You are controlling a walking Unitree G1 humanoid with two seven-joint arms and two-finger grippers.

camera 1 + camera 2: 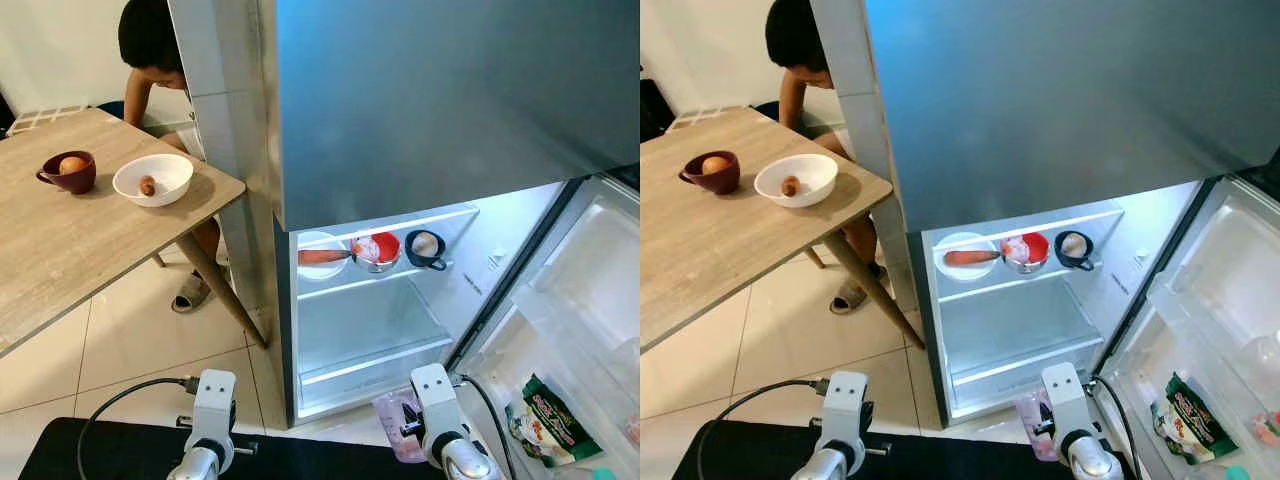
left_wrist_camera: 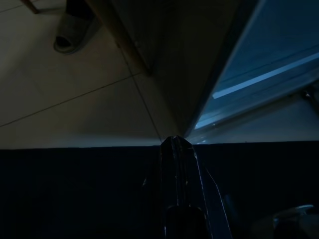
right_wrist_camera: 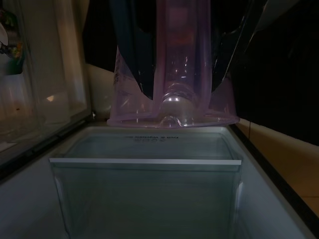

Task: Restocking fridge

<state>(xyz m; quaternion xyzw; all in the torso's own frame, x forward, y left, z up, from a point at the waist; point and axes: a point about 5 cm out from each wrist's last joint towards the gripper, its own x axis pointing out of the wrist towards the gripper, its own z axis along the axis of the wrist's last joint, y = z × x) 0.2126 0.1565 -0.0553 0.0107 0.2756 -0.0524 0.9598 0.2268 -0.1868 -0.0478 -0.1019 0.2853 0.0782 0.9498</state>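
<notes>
The right gripper (image 3: 172,74), nearest the camera, gripped a translucent pink plastic bag just before the open fridge (image 1: 370,300), above its clear drawer (image 3: 144,194). The left gripper (image 2: 178,149) hung idle, clenched. The placing step seemed underway; next, the bag likely needed lifting to a shelf (image 1: 370,285).

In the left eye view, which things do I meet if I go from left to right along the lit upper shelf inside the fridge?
White plate with an orange carrot on it → red bowl → dark mug.
</notes>
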